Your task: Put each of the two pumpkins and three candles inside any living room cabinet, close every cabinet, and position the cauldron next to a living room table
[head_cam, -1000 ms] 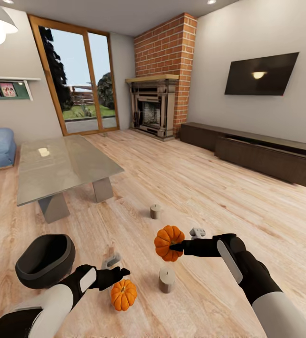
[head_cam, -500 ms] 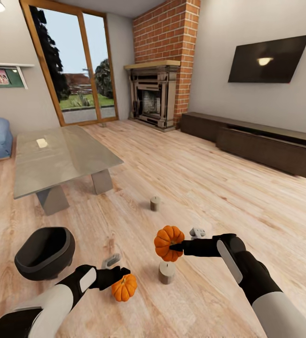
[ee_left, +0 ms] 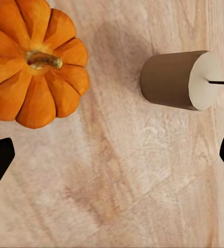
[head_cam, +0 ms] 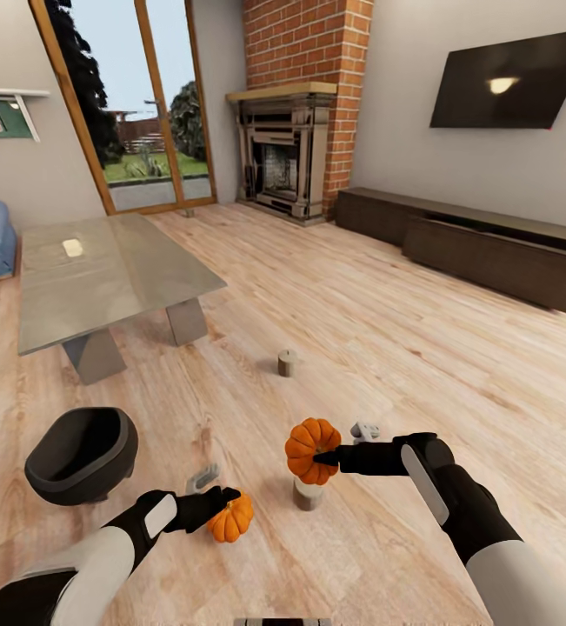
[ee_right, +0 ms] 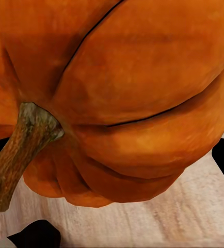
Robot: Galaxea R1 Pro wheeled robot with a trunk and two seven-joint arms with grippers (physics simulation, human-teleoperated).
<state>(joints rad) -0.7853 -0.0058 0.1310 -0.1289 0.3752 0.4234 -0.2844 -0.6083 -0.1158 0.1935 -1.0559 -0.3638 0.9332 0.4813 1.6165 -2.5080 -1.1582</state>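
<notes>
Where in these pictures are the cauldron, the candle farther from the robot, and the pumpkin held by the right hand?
cauldron (head_cam: 67, 483): head view, on its black outer wall.
far candle (head_cam: 288, 362): head view, on its side.
held pumpkin (head_cam: 306, 444): head view, on its ribbed orange side.

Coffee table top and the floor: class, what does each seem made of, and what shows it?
Table top: looks like glossy grey glass, since it mirrors the window light. Floor: light wood planks, seemingly matt, with visible grain and board seams.
</notes>
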